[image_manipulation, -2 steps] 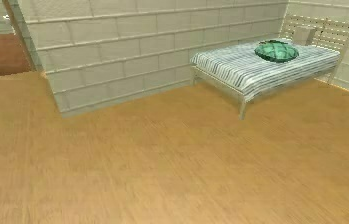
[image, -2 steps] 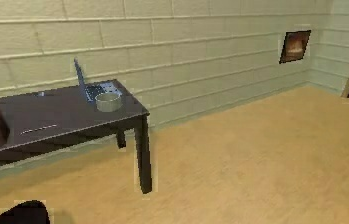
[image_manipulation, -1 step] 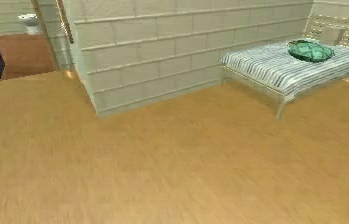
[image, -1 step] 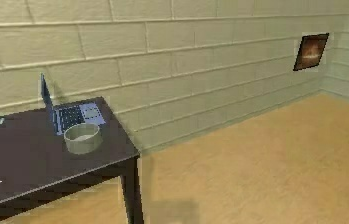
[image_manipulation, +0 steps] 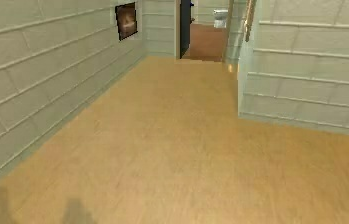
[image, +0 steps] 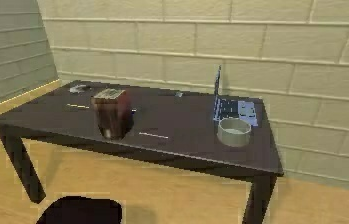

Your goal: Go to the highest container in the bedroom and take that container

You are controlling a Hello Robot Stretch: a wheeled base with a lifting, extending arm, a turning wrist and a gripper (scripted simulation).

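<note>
A dark table [image: 187,135] stands against a pale block wall in the forward view. On it, left of the middle, stands a tall brown box-like container [image: 112,111] with a lighter top. Toward the table's right end sits a low round grey bowl-like container [image: 234,131]. Behind that bowl a thin upright panel with a blue-white flat piece [image: 232,106] stands near the wall.
Thin small items [image: 79,92] lie on the table's left part and a pen-like stick [image: 154,133] near the front. A dark rounded seat top [image: 82,210] shows below the table. The arm side view has bare wooden floor [image_manipulation: 172,140], a framed picture [image_manipulation: 127,20] and a doorway [image_manipulation: 204,28].
</note>
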